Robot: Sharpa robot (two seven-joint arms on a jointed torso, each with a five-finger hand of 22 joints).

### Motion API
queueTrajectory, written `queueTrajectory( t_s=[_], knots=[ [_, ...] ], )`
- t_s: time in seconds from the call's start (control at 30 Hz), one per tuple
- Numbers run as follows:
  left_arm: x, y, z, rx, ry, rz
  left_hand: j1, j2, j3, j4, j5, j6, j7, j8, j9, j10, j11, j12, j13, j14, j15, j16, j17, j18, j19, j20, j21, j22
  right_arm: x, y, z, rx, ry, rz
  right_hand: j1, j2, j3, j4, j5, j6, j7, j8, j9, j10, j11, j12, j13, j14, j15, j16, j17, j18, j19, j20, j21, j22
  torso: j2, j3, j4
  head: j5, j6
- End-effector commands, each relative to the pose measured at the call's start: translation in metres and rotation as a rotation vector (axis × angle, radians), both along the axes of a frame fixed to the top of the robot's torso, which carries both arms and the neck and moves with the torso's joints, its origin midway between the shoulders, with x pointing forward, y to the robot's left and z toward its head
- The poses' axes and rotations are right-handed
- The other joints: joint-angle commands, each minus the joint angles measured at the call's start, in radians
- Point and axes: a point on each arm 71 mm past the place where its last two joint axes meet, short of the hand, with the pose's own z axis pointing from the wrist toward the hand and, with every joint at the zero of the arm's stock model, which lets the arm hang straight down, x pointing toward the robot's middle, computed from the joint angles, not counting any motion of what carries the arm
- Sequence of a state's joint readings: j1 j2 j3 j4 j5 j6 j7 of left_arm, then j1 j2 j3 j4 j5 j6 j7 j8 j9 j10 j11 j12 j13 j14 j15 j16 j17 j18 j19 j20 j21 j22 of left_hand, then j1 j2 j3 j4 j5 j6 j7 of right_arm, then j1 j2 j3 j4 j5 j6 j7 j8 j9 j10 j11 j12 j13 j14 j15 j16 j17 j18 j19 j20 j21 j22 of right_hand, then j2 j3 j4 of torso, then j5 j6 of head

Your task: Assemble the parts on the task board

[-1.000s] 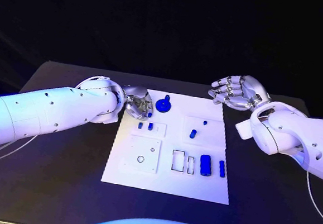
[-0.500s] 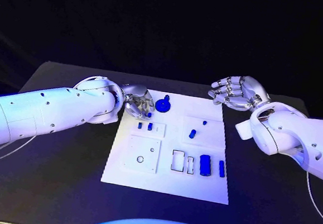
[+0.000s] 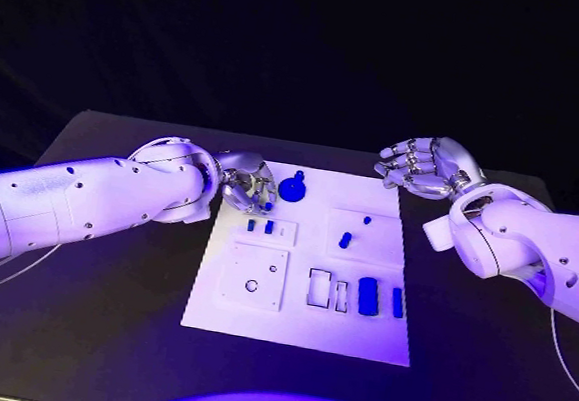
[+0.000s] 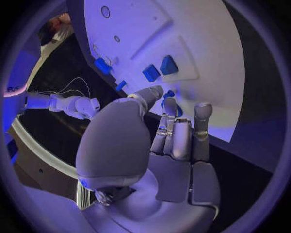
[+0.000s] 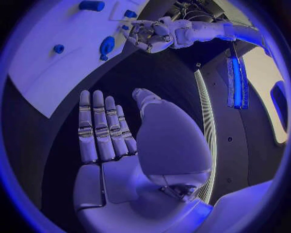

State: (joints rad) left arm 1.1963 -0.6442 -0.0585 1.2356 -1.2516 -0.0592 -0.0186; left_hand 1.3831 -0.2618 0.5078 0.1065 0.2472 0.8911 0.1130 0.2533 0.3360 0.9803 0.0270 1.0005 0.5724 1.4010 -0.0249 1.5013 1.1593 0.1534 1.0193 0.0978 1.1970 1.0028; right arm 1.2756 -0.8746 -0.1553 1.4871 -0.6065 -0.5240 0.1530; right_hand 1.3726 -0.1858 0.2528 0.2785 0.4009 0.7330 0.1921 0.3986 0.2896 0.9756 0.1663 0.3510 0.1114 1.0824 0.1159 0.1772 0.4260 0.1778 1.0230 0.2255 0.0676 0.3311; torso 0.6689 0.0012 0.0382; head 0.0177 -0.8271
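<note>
Not much going on between these shots. The left silver many-fingered hand (image 3: 247, 187) creeps a bit further in over the far left corner of the white rectangular task board (image 3: 298, 325), so it now sits just beside the round-headed dark blue part (image 3: 293, 187) at the board's far edge, closer than a second ago. In the left wrist view the fingertips (image 4: 170, 104) are right by a small blue piece (image 4: 169, 93) near the board's edge, though I can't tell if they touch it. The left white arm (image 3: 79, 199) shifts to the left, slightly.
</note>
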Motion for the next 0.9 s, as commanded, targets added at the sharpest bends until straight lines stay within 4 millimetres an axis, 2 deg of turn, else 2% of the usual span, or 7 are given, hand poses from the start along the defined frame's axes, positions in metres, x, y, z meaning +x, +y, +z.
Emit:
queueTrajectory(
  t_s=[0.03, 0.13, 0.27, 0.3, 0.37, 0.4, 0.9],
  knots=[
    [-0.0012, -0.0027, 0.0017, -0.023, -0.006, -0.014, 0.008, 0.002, 0.006, 0.004, 0.003, 0.005, -0.002, 0.001, 0.001, 0.004, -0.001, 0.055, 0.049, 0.010, -0.002, 0.008, 0.012, -0.012, 0.013, 0.000, 0.010, 0.008, -0.0005, 0.0011, -0.0001, -0.004, -0.004, 0.017, 0.005, -0.003, 0.004, 0.001, 0.004, -0.007, 0.045, 0.006, -0.001, 0.004, 0.002, -0.002, -0.002, -0.004, 0.002, -0.007, -0.001, 0.005, -0.008, 0.002, -0.001, -0.002, 0.001, 0.0003, 0.0004, 0.000, 0.001],
    [-0.0010, -0.0031, 0.0027, -0.032, -0.017, -0.011, 0.016, 0.010, 0.015, 0.000, 0.003, 0.011, -0.004, 0.000, 0.003, 0.048, -0.004, 0.134, 0.145, 0.023, -0.004, 0.015, 0.041, -0.017, 0.036, -0.002, 0.026, 0.032, -0.0005, 0.0012, -0.0003, -0.004, -0.003, 0.017, 0.005, -0.003, 0.004, 0.001, 0.004, -0.007, 0.045, 0.006, -0.001, 0.004, 0.002, -0.002, -0.002, -0.004, 0.002, -0.007, -0.001, 0.005, -0.008, 0.002, -0.001, -0.002, 0.001, -0.0001, 0.0002, 0.000, 0.000],
    [-0.0007, -0.0035, 0.0034, -0.039, -0.025, -0.008, 0.024, 0.018, 0.026, -0.005, 0.003, 0.021, -0.005, 0.002, 0.005, 0.087, -0.006, 0.190, 0.220, 0.034, -0.006, 0.019, 0.064, -0.021, 0.055, -0.004, 0.040, 0.050, -0.0005, 0.0012, -0.0005, -0.004, -0.003, 0.018, 0.005, -0.003, 0.004, 0.001, 0.004, -0.007, 0.045, 0.006, -0.001, 0.004, 0.002, -0.002, -0.002, -0.004, 0.002, -0.007, -0.001, 0.005, -0.008, 0.002, -0.001, -0.002, 0.001, 0.0004, 0.0003, 0.000, 0.001],
    [-0.0006, -0.0037, 0.0033, -0.037, -0.024, -0.008, 0.026, 0.020, 0.031, -0.008, 0.003, 0.027, -0.006, 0.002, 0.006, 0.113, -0.007, 0.222, 0.265, 0.039, -0.007, 0.021, 0.075, -0.022, 0.063, -0.005, 0.047, 0.059, -0.0006, 0.0013, -0.0006, -0.004, -0.003, 0.018, 0.005, -0.003, 0.004, 0.001, 0.004, -0.007, 0.045, 0.006, -0.001, 0.004, 0.002, -0.002, -0.002, -0.004, 0.002, -0.007, -0.001, 0.005, -0.008, 0.002, -0.001, -0.002, 0.001, 0.0006, 0.0002, 0.000, 0.001],
    [-0.0006, -0.0038, 0.0030, -0.034, -0.022, -0.008, 0.026, 0.022, 0.033, -0.010, 0.002, 0.031, -0.006, 0.002, 0.007, 0.129, -0.007, 0.242, 0.294, 0.041, -0.007, 0.022, 0.078, -0.023, 0.067, -0.006, 0.050, 0.063, -0.0006, 0.0014, -0.0007, -0.004, -0.002, 0.018, 0.005, -0.003, 0.004, 0.001, 0.004, -0.007, 0.045, 0.006, -0.001, 0.004, 0.002, -0.002, -0.002, -0.004, 0.002, -0.007, -0.001, 0.005, -0.008, 0.002, -0.001, -0.002, 0.001, 0.0009, 0.0000, 0.001, 0.000],
    [-0.0006, -0.0040, 0.0028, -0.033, -0.020, -0.008, 0.025, 0.023, 0.036, -0.012, 0.002, 0.038, -0.006, 0.003, 0.008, 0.154, -0.008, 0.271, 0.337, 0.044, -0.008, 0.023, 0.085, -0.024, 0.071, -0.007, 0.055, 0.068, -0.0005, 0.0014, -0.0007, -0.004, -0.002, 0.018, 0.005, -0.003, 0.004, 0.001, 0.004, -0.007, 0.045, 0.006, -0.001, 0.004, 0.002, -0.002, -0.002, -0.004, 0.002, -0.007, -0.001, 0.005, -0.008, 0.002, -0.001, -0.002, 0.001, 0.0013, -0.0001, 0.001, 0.000],
    [0.0002, -0.0047, 0.0009, -0.014, -0.007, -0.010, 0.034, 0.039, 0.057, -0.024, 0.002, 0.070, -0.006, 0.011, 0.014, 0.177, -0.008, 0.311, 0.393, 0.052, -0.009, 0.026, 0.102, -0.027, 0.083, -0.009, 0.067, 0.084, -0.0009, 0.0019, -0.0020, -0.004, 0.001, 0.019, 0.005, -0.003, 0.004, 0.001, 0.004, -0.007, 0.045, 0.006, -0.001, 0.004, 0.002, -0.002, -0.002, -0.004, 0.002, -0.007, -0.001, 0.005, -0.008, 0.002, -0.001, -0.002, 0.001, 0.0013, -0.0004, 0.002, -0.001]
  ],
)
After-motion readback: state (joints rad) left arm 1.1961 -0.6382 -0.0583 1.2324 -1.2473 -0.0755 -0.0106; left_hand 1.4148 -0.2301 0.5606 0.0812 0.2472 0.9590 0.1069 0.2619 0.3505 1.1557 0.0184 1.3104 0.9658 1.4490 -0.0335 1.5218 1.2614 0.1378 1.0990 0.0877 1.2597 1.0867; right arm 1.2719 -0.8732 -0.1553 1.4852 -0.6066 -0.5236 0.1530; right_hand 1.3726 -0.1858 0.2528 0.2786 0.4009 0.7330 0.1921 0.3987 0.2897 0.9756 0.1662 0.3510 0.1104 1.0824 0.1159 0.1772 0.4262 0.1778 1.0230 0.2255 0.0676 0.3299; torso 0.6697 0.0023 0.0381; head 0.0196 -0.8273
